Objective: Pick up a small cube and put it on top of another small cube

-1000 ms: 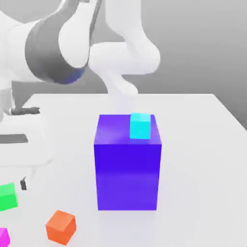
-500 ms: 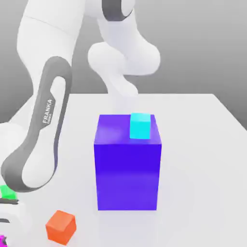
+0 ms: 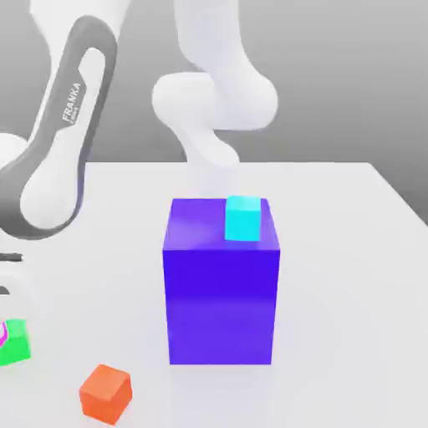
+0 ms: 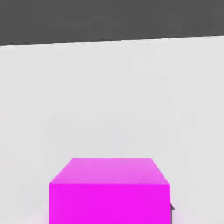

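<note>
Magenta cube held clamped in the tool, left of the blue block in the exterior view.

The magenta cube [image 4: 109, 197] is gripped by the tool [image 4: 109, 214], at the exterior view's left of the large blue block [image 3: 221, 305], where a sliver of it is seen against the green cube [image 3: 17, 341]. On the worktop [image 3: 351, 292], the orange cube [image 3: 106, 394] is seen nearer the camera than the block, also to its left. 1 cyan cube [image 3: 243, 218] is borne on the block's top.
</note>
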Robot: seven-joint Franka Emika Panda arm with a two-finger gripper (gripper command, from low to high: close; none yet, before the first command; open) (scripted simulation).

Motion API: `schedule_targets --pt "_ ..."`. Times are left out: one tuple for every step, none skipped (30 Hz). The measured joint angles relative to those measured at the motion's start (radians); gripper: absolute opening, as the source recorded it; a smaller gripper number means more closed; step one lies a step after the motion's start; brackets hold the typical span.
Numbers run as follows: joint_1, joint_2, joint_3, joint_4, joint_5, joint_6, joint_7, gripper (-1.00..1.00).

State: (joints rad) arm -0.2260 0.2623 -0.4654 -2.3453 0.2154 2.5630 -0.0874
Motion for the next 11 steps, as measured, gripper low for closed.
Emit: schedule_targets --pt "-0.006 -0.033 -0.013 -0.033 -0.021 0.006 -0.025 -1.00" --pt "-0.012 -0.068 -0.025 -0.067 -0.045 0.011 -0.048 -1.00" --pt "-0.019 -0.068 -0.024 -0.084 -0.039 0.029 -0.073 -1.00" --pt "-0.030 -0.049 -0.014 -0.090 -0.018 0.052 -0.098 -1.00" --pt "-0.044 -0.022 0.003 -0.091 0.011 0.079 -0.124 -1.00" --pt "-0.058 0.011 0.022 -0.090 0.045 0.107 -0.151 -1.00" --pt "-0.079 0.045 0.049 -0.088 0.075 0.135 -0.174 -1.00" --pt "-0.093 0.066 0.066 -0.086 0.095 0.153 -0.189 1.00" --pt "-0.093 0.066 0.066 -0.086 0.095 0.153 -0.189 1.00" --pt "-0.093 0.066 0.066 -0.086 0.095 0.153 -0.189 1.00" --pt "-0.093 0.066 0.066 -0.086 0.095 0.153 -0.189 1.00"
